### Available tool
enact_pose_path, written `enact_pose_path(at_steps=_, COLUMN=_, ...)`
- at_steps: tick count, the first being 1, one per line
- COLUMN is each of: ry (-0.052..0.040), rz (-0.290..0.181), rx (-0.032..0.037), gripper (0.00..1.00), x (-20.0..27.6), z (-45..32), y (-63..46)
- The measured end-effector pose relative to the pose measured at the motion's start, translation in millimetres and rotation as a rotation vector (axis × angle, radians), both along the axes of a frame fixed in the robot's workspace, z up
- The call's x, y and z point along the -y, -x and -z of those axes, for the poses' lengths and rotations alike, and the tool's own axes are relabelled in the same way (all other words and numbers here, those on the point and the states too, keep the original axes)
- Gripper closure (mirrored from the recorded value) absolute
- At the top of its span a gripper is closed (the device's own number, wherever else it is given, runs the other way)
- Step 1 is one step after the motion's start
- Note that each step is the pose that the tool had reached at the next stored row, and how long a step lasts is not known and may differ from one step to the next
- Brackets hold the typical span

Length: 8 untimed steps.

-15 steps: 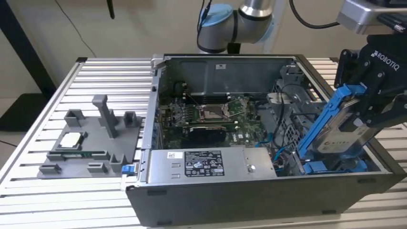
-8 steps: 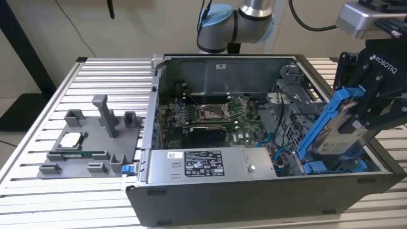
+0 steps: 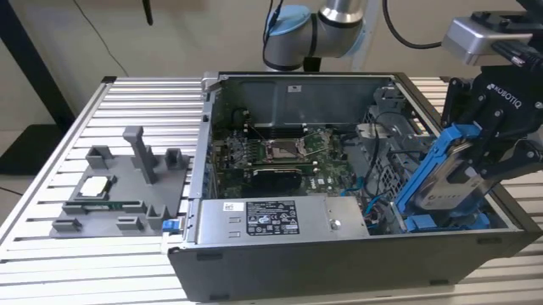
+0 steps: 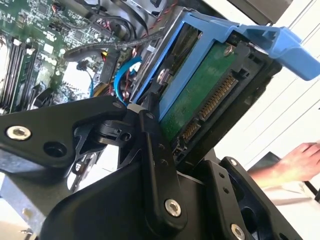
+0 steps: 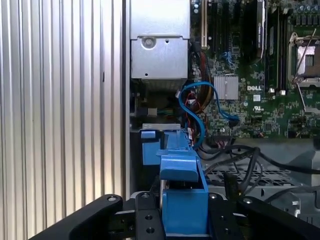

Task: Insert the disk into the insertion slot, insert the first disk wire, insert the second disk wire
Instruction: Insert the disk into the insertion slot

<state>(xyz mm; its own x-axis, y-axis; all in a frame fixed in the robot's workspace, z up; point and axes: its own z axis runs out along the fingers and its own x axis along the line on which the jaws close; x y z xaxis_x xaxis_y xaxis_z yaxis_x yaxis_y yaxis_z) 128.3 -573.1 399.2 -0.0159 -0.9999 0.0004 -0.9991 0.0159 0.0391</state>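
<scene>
My gripper [image 3: 477, 170] is shut on the disk [image 3: 448, 181], a silver drive in a bright blue carrier. The disk stands steeply tilted over the front corner of the open computer case, on the exterior view's right. Its lower end is down at the insertion slot [image 3: 441, 222], a grey bay with blue rails. The second wrist view has the disk's green board [image 4: 200, 100] and connector between my black fingers [image 4: 152, 145]. In the first wrist view the blue carrier [image 5: 182, 200] sits just above the slot's blue rail [image 5: 149, 149]. A blue disk wire [image 5: 192, 107] curls loose beside the bay.
A grey power-supply box [image 3: 280, 219] fills the case's front, with the motherboard [image 3: 288, 155] behind it. A grey fixture plate [image 3: 119, 190] with parts lies on the ribbed table at the exterior view's left. A person's hand [image 4: 300, 160] rests outside the case.
</scene>
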Motion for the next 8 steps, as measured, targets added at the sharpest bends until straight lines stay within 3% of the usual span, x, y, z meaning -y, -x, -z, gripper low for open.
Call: enact_pose_path(at_steps=8, ry=-0.0005, rz=0.000, rx=-0.0001, gripper=0.67, x=0.0, z=14.5, y=-0.3)
